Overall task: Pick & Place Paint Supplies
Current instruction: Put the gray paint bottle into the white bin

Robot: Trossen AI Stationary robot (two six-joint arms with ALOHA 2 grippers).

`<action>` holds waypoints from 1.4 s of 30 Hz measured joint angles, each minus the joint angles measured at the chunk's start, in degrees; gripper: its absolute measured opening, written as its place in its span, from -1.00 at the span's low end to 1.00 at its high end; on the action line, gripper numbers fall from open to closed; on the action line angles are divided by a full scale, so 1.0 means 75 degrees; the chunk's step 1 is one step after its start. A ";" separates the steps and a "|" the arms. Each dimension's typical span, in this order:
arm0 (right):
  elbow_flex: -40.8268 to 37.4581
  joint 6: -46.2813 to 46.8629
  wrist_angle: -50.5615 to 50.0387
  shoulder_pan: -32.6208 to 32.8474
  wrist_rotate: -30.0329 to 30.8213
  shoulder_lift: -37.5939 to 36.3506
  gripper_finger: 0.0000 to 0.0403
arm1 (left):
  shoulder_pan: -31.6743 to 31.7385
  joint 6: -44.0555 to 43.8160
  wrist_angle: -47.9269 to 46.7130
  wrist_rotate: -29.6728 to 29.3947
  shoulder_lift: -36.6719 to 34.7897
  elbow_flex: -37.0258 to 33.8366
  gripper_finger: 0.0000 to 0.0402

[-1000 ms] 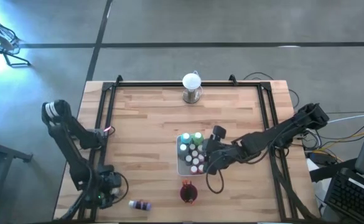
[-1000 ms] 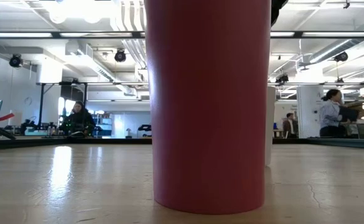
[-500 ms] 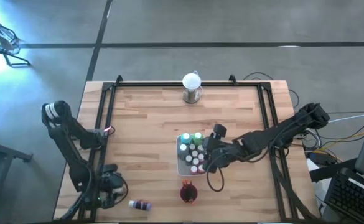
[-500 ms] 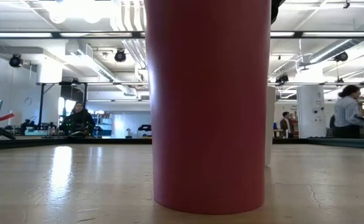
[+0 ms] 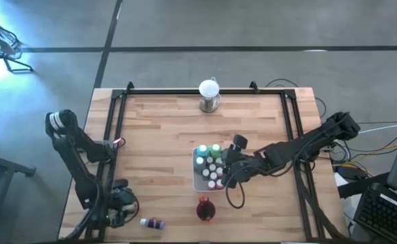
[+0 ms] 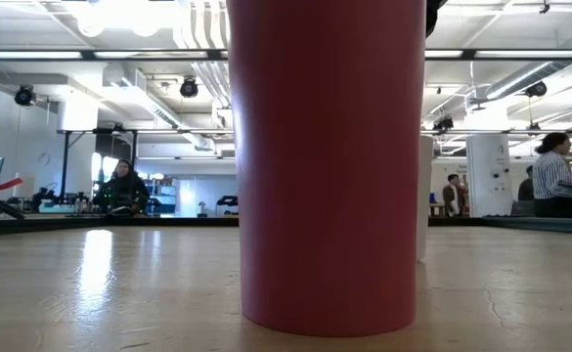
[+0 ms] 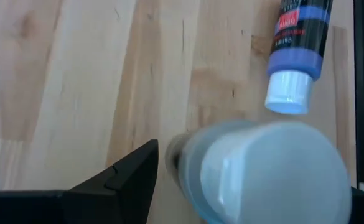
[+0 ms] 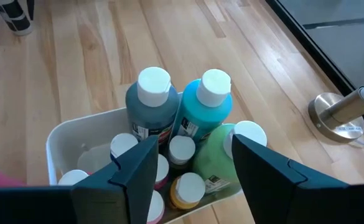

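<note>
Red cup [image 6: 325,166] hides low view; left end effector [image 5: 119,207] unclear, right end effector [image 8: 194,147] released.

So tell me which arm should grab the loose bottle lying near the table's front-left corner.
Left. The left gripper is right beside the lying bottle, while the right gripper is over the tray.

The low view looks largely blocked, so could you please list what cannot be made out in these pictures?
Low view: the dark red cup fills the middle, hiding the tray and its bottles.
Left wrist view: a blurred white-capped bottle sits near the lens; its paint colour is hidden.
High view: what stands in the cup is too small to tell.
</note>
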 joint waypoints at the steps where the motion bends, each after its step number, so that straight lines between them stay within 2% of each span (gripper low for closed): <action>1: 0.0000 0.0000 0.0000 0.0000 0.0000 0.0000 0.01 | -0.0025 -0.0026 -0.0001 0.0040 0.0000 0.0000 0.20; 7: 0.0000 -0.0020 0.0000 -0.0009 0.0001 0.0000 0.04 | -0.0045 0.0089 -0.0006 -0.0296 0.0000 0.0000 0.14; 16: 0.0000 -0.0062 0.0146 -0.0009 0.0000 0.0000 -0.04 | -0.0045 0.0696 0.0026 -0.1263 -0.0008 -0.0006 -0.35; 21: 0.0000 -0.0208 0.0677 -0.0009 -0.0037 0.0000 -0.09 | -0.0003 0.0682 0.0070 -0.1490 -0.0147 -0.0006 -0.35; 25: 0.0000 -0.0656 0.1764 -0.0019 -0.0459 0.0062 -0.12 | 0.0098 0.1035 0.0076 -0.2418 -0.0450 -0.0009 -0.31; 30: 0.0003 -0.1464 0.3472 -0.0044 -0.1423 0.0375 -0.14 | 0.0436 0.2194 0.0099 -0.3316 -0.0976 -0.0009 -0.32; 34: 0.0003 -0.1906 0.4511 -0.0081 -0.2166 0.0747 -0.12 | 0.0955 0.3606 0.0463 -0.3400 -0.1425 -0.0011 -0.34; 38: 0.0062 -0.2062 0.5024 -0.0123 -0.2662 0.1069 -0.08 | 0.1630 0.5512 0.1331 -0.3120 -0.1816 -0.0012 -0.33; 42: 0.0251 -0.2120 0.4951 -0.0128 -0.2730 0.1291 -0.04 | 0.2380 0.7264 0.2290 -0.2197 -0.2085 -0.0012 -0.32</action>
